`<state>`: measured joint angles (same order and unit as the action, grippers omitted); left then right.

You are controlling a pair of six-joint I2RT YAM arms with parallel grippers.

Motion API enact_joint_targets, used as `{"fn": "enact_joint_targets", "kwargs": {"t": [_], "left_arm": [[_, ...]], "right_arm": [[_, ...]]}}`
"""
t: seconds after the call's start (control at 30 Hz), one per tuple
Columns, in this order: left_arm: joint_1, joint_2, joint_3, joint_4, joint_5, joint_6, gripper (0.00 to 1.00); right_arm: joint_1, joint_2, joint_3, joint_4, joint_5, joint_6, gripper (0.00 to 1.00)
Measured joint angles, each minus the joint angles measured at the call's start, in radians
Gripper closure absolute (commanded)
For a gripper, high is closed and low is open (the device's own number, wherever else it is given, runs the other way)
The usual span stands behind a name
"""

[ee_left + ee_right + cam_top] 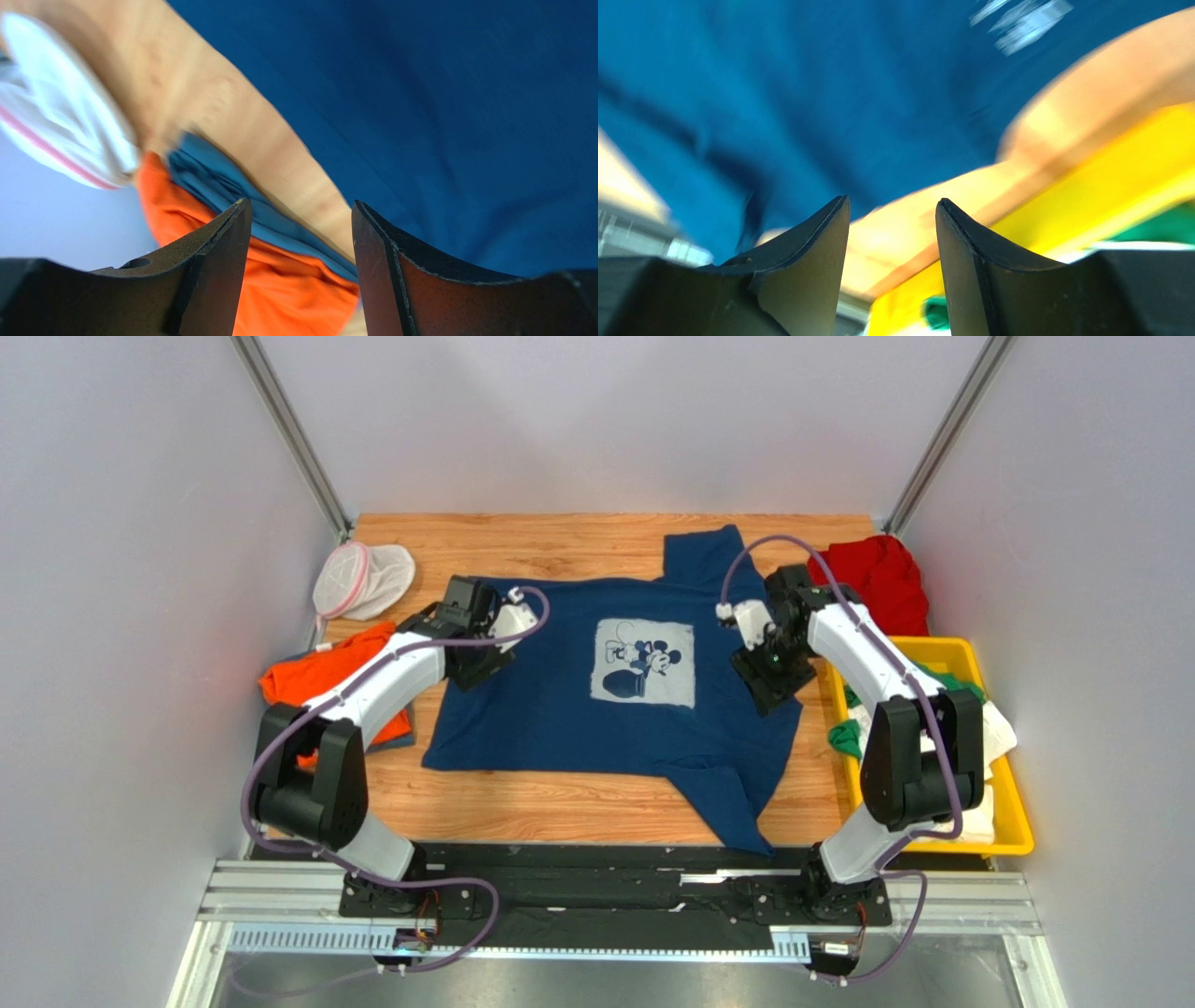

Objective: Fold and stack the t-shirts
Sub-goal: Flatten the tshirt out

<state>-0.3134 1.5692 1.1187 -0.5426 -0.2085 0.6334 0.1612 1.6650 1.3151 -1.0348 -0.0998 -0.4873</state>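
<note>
A navy t-shirt (pixel 561 707) with a pale Mickey Mouse print (pixel 643 662) lies spread flat, front up, in the middle of the wooden table. My left gripper (pixel 481 661) hovers over its left side near the bottom hem. In the left wrist view this gripper (pixel 300 217) is open with nothing between its fingers, above the navy t-shirt's (pixel 456 105) edge. My right gripper (pixel 773 676) hangs over the shirt's right side. Its wrist view shows the right gripper (pixel 892 210) open and empty, with the navy t-shirt (pixel 808 91) below it, blurred.
An orange t-shirt (pixel 316 676) with blue cloth (pixel 210 175) under it lies at the left edge. A white mesh pouch (pixel 358 577) sits at the back left, a red t-shirt (pixel 877 574) at the back right. A yellow bin (pixel 1017 819) on the right holds green and white shirts.
</note>
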Motion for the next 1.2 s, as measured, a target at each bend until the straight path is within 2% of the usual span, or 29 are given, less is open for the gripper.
{"fn": "enact_joint_targets", "kwargs": {"t": [0.13, 0.33, 0.53, 0.93, 1.2], "left_arm": [[-0.001, -0.098, -0.111, -0.029, 0.035, -0.002, 0.36], [-0.001, -0.193, -0.153, -0.045, 0.081, -0.011, 0.37], [-0.001, -0.196, -0.170, -0.045, 0.097, -0.026, 0.38], [-0.001, -0.189, -0.230, -0.040, 0.078, -0.022, 0.39], [-0.001, -0.164, -0.230, -0.022, 0.045, -0.001, 0.39]], "right_arm": [[0.040, -0.084, -0.112, -0.092, -0.054, -0.033, 0.49], [0.145, -0.207, -0.224, -0.152, -0.090, -0.068, 0.51], [0.221, -0.235, -0.325, -0.154, -0.108, -0.080, 0.53], [0.282, -0.192, -0.334, -0.165, -0.148, -0.126, 0.54], [0.340, -0.225, -0.408, -0.249, -0.129, -0.181, 0.54]]}}
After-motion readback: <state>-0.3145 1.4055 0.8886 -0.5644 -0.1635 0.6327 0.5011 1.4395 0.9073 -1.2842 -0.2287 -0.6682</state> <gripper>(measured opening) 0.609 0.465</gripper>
